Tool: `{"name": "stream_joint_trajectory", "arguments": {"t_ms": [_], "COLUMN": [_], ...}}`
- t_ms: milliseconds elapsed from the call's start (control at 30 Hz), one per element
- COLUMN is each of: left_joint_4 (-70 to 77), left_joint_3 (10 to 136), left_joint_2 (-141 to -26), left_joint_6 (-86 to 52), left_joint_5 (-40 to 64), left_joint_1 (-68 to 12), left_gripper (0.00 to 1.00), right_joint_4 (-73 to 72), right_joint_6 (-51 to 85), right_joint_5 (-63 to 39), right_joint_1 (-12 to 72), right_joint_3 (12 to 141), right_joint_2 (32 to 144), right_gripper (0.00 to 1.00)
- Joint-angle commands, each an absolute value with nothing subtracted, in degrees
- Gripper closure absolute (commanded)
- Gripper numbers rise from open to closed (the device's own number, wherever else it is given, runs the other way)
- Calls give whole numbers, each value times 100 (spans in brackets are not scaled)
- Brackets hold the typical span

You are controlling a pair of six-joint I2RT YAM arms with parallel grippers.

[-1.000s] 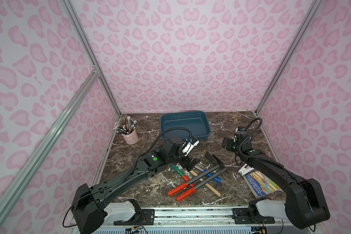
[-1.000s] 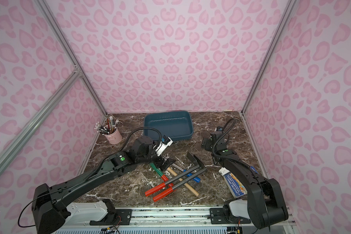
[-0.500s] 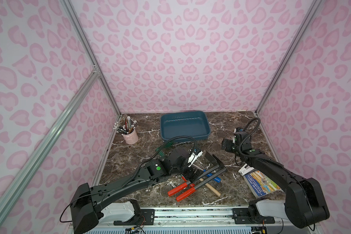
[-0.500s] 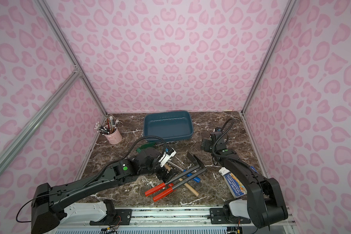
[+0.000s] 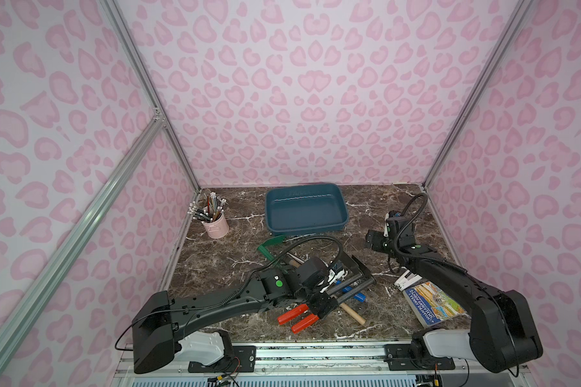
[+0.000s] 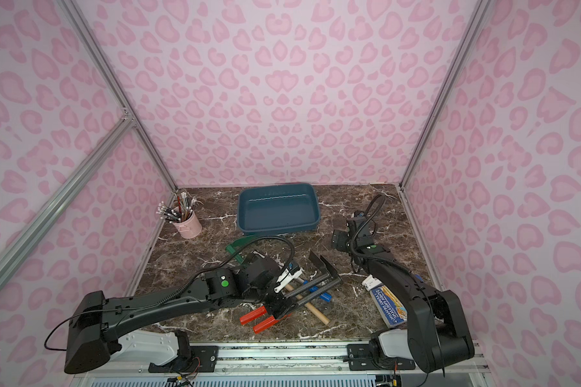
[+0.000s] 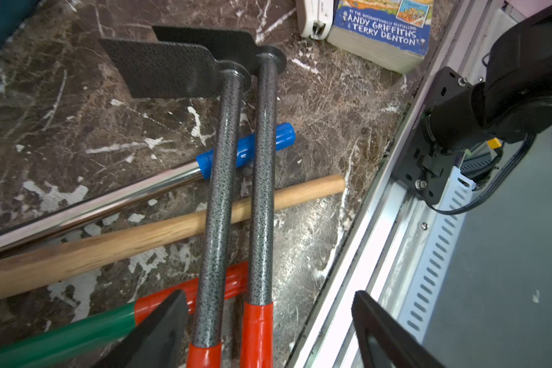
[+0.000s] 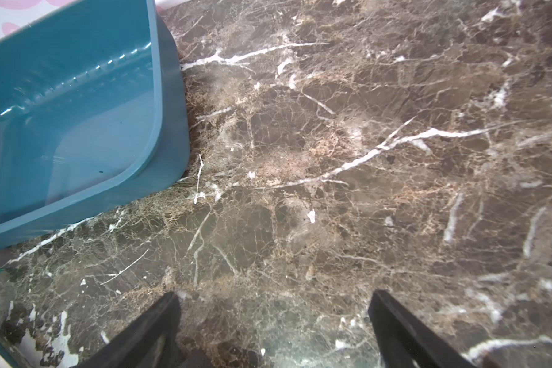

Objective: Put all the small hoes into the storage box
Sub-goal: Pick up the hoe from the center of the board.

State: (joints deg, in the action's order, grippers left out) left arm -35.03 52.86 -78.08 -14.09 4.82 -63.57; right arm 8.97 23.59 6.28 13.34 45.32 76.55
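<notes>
Two alike small hoes (image 5: 349, 287) (image 6: 317, 288) lie side by side near the table's front, on top of other tools. Each has a black blade, a speckled grey shaft (image 7: 219, 191) and a red grip. My left gripper (image 5: 322, 303) (image 6: 282, 306) (image 7: 268, 318) is low over them, open. Its jaws straddle both shafts just above the red grips without touching them. The teal storage box (image 5: 304, 231) (image 6: 275, 229) (image 8: 169, 111) stands empty at the back. Beside its right end, my right gripper (image 5: 371, 239) (image 6: 339, 241) (image 8: 274, 318) hangs open over bare marble.
Under the hoes lie a wooden handle (image 7: 109, 245), a chrome tool with a blue grip (image 7: 246, 149) and a green-shafted tool (image 7: 61, 337). A green trowel blade (image 5: 270, 243), a pink pencil cup (image 5: 217, 226), a book (image 5: 430, 301) and the front metal rail (image 7: 364, 248) are nearby.
My left arm has swung from behind the tool pile toward the front and dropped over the hoe shafts, its jaws narrowing a little. The right arm has stayed put.
</notes>
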Motion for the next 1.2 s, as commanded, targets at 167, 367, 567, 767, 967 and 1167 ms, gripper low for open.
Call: {"name": "stream_joint_trajectory", "arguments": {"t_ms": [167,367,567,767,967,1167], "left_joint_4": [-3701,-3748,-3721,-3705,-3622,-3590], "left_joint_3": [5318,5255,5071,4880,4786,4816], "left_joint_2": [-7936,-7994,-8083,-8203,-8335,-8501], "left_joint_6": [-1769,-1937,-2063,-2100,-2101,-2105], "left_joint_5": [491,523,558,488,475,420], "left_joint_1": [-6634,-6693,-6727,-6732,-6732,-6732], "left_gripper": [20,23,26,27,29,31], "right_joint_4": [932,932,923,896,889,890], "right_joint_6": [2355,2366,2363,2369,2374,2379], "right_joint_5": [650,637,633,608,579,581], "right_joint_1": [1330,1340,1335,1335,1336,1332], "right_joint_3": [4580,4562,4535,4512,4507,4488], "right_joint_2": [7640,7635,7664,7697,7699,7673], "right_gripper": [3,3,3,3,4,4]}}
